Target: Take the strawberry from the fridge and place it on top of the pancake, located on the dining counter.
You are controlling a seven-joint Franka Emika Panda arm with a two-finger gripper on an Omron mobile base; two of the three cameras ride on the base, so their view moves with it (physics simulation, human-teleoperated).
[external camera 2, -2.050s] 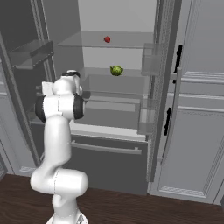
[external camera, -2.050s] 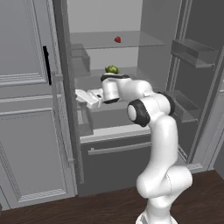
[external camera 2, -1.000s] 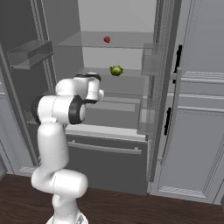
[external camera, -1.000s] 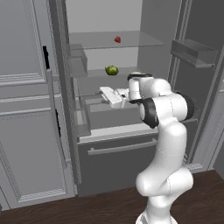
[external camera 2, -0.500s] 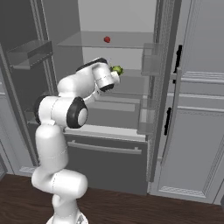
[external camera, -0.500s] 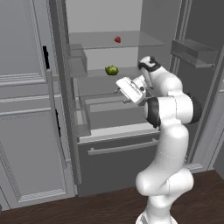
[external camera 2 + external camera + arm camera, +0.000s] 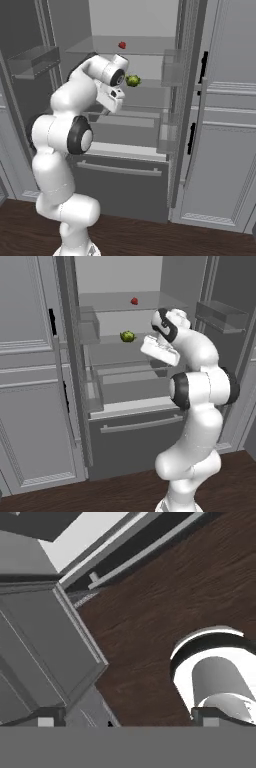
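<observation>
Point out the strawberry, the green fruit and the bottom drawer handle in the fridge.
strawberry [image 7: 134,301], left base view, middle of the red fruit on the upper shelf.
green fruit [image 7: 127,336], left base view, middle of the fruit on the lower shelf.
drawer handle [image 7: 141,424], left base view, middle of the silver bar.

My white two-finger hand [image 7: 159,351] points away from both base cameras, so my fingertips are hidden. The tiny red strawberry [image 7: 134,301] is too small for detail. The tall grey fridge [image 7: 185,75] is cropped at the top.
</observation>
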